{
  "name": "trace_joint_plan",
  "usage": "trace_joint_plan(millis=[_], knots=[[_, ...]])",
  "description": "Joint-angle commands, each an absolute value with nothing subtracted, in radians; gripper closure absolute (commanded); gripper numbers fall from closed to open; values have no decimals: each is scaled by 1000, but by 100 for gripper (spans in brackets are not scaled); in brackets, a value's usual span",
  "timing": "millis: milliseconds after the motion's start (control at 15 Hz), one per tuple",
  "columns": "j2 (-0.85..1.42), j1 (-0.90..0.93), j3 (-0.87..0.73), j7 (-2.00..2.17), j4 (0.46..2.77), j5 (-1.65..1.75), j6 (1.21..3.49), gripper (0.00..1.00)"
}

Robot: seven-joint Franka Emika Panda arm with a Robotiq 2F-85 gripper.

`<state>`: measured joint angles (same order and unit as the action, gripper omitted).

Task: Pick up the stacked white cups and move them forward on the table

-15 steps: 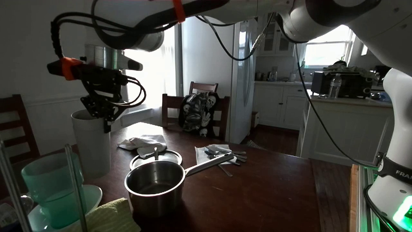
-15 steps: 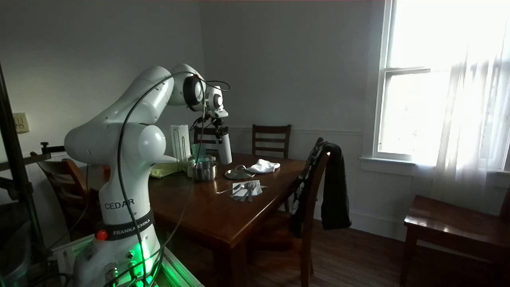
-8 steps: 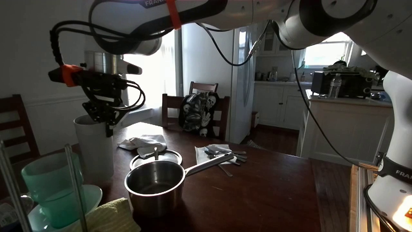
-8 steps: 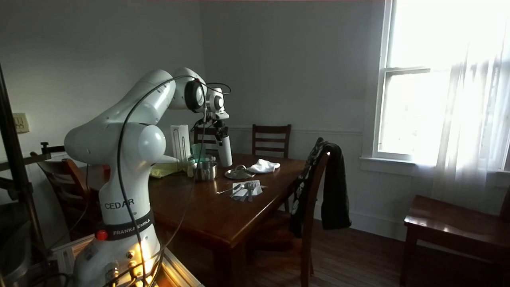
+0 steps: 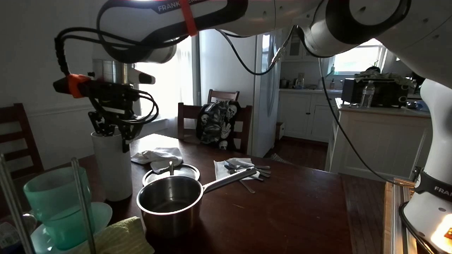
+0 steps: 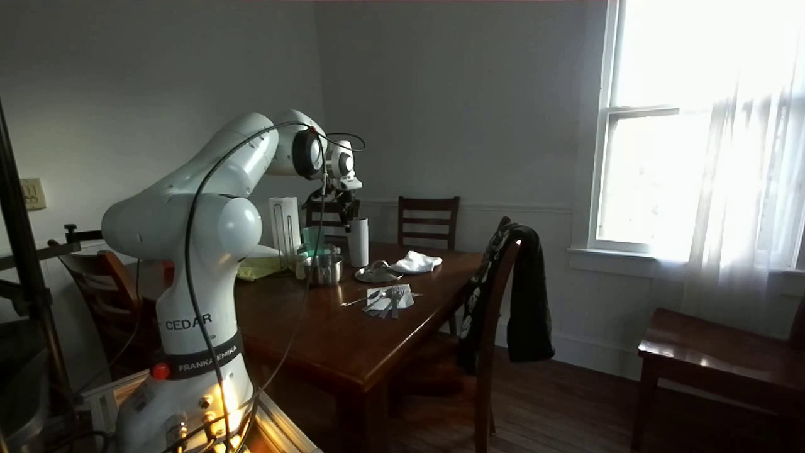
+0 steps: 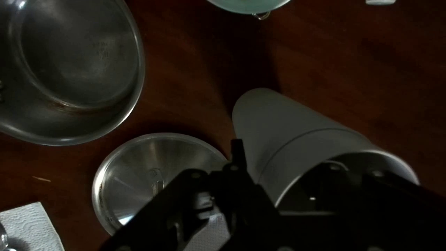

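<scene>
On the table [image 5: 275,204], seen from the robot arm [image 6: 170,220], the stacked white cups [image 5: 114,173] stand upright just past the pot [image 5: 169,225], the fingers [image 7: 238,153] spread across their rim, one inside, one out. The step looks like release; next should come a straight rise. Well apart from the pot, the arm's lettering [image 6: 188,322] reads "CEDAR" above "FRANKA EMIKA".
</scene>
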<state>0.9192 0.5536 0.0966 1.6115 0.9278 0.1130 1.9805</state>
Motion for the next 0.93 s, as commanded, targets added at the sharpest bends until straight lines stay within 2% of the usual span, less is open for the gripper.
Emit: trace_joint_plan(millis=[0,200,267,533,867], knots=[[905,565,96,1607,886,121,1956,27],[864,574,85,1589,888,141,1948,5],[848,576,83,1582,891,146,1935,1],[751,590,84,1439,930,220,1851,0],[535,541,195,1198,1084,125,1738,0]])
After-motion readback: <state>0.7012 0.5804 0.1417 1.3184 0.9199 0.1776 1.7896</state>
